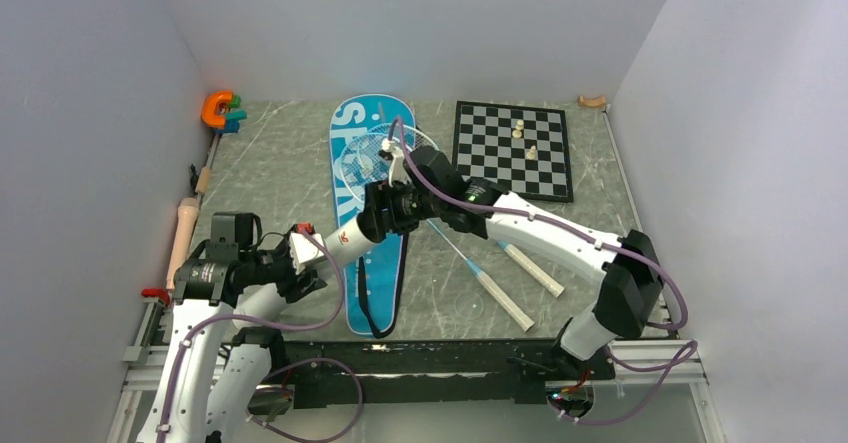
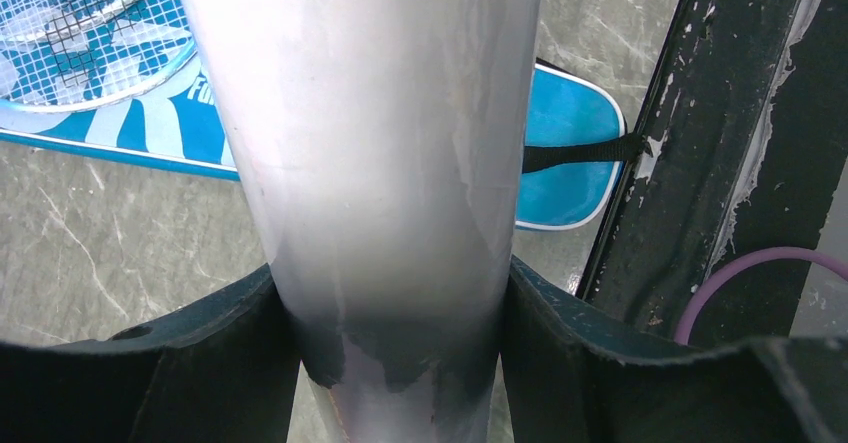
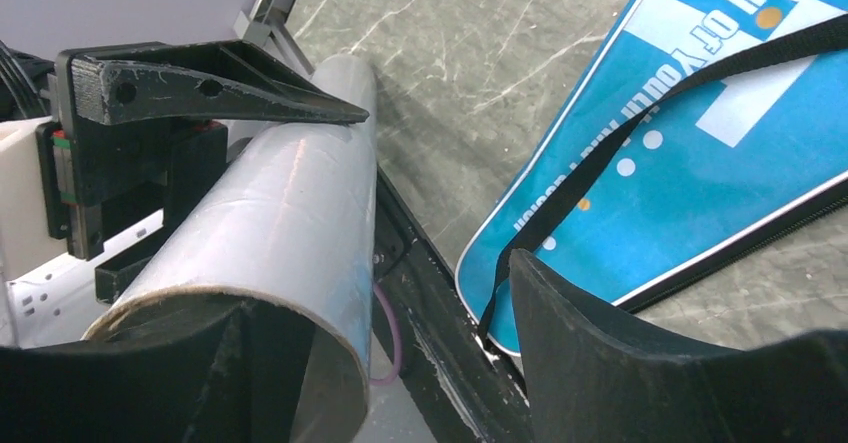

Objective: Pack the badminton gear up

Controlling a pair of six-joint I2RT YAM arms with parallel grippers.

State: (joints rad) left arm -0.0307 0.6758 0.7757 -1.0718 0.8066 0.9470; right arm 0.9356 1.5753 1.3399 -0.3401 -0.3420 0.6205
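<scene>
The long blue bag [image 1: 352, 213] lies flat mid-table; it also shows in the left wrist view [image 2: 565, 153] and the right wrist view [image 3: 700, 133]. Two rackets lie with their heads [image 1: 372, 153] on the bag and their white handles [image 1: 505, 301] off to the right. My left gripper [image 1: 305, 253] is shut on a white tube [image 2: 370, 143] and holds it above the bag's near end. My right gripper [image 1: 385, 211] is open at the tube's open end [image 3: 290, 253], one finger at its mouth, the other out over the bag. No shuttlecock shows.
A chessboard [image 1: 512, 148] with pale pieces lies at the back right. An orange and teal toy [image 1: 220, 110] and a wooden roller [image 1: 183, 225] sit along the left wall. The black frame rail [image 1: 440, 358] runs along the near edge.
</scene>
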